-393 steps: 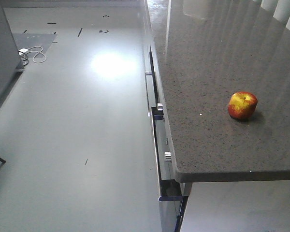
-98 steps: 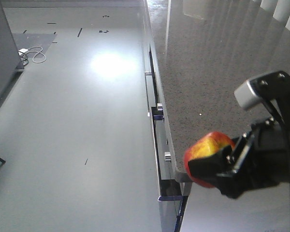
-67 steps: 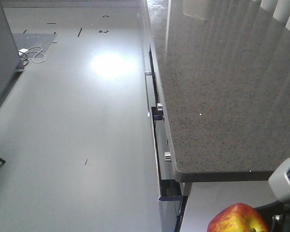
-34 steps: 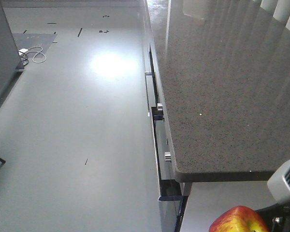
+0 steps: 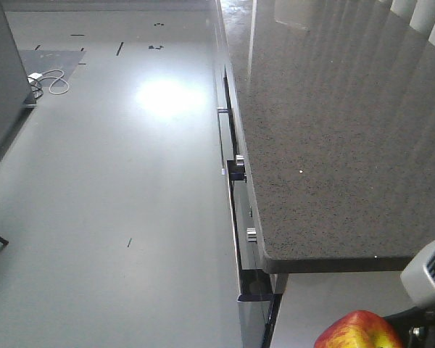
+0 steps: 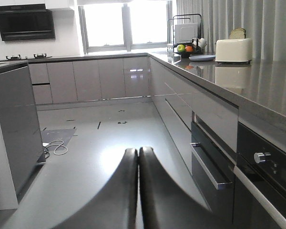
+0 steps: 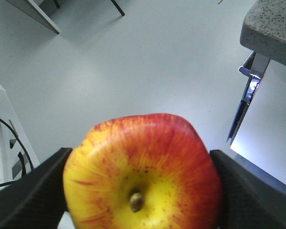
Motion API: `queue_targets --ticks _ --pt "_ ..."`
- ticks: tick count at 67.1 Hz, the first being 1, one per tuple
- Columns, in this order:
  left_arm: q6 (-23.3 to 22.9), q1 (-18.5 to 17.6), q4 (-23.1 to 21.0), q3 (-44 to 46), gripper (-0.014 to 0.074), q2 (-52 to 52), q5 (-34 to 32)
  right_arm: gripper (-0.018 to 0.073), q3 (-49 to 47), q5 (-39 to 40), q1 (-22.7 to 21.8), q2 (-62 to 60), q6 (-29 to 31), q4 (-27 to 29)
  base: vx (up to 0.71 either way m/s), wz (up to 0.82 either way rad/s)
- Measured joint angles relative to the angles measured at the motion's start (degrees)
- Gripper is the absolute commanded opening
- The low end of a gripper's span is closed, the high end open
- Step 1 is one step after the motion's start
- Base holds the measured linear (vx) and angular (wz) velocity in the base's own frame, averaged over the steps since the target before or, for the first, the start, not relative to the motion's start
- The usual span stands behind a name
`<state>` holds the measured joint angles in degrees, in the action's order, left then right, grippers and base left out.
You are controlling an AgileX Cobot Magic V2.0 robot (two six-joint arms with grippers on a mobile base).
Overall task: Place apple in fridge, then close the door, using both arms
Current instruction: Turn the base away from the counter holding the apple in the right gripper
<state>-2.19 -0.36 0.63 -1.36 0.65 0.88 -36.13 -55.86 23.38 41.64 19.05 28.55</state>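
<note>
Apple: we see the small, round, red-and-yellow apple (image 7: 143,174) held in the air above the floor, stem end towards the wrist camera.
Right gripper: our right gripper (image 7: 142,191) has its jaws spread to the apple's width, and its black fingers (image 7: 28,191) press on both sides of the fruit.
Left gripper: our left gripper (image 6: 137,153) carries nothing, its jaws closed tip to tip.
Counter: the dark speckled stone countertop (image 5: 333,145) ends at a corner just beyond the apple.
Floor: on the glossy grey floor (image 5: 116,181), a white cable (image 5: 51,81) lies coiled far off.
</note>
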Motion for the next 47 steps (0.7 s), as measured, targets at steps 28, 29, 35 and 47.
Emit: queue_targets --ticks 28,29,35,47 --pt "0.0 0.0 0.0 0.0 -0.0006 0.0 0.0 0.0412 0.0 0.0 0.0 0.0 0.0 0.0 0.0 0.03" --pt "0.0 0.0 0.0 0.0 -0.0006 0.0 0.0 0.0412 0.0 0.0 0.0 -0.01 0.0 0.0 0.01 0.13" --pt "0.0 0.0 0.0 0.0 -0.0006 0.0 0.0 0.0412 0.0 -0.06 0.0 -0.12 0.0 0.0 0.0 0.22" --pt "0.0 0.0 0.0 0.0 -0.0006 0.0 0.0 0.0412 0.0 -0.06 0.0 -0.17 0.0 0.05 0.01 0.33"
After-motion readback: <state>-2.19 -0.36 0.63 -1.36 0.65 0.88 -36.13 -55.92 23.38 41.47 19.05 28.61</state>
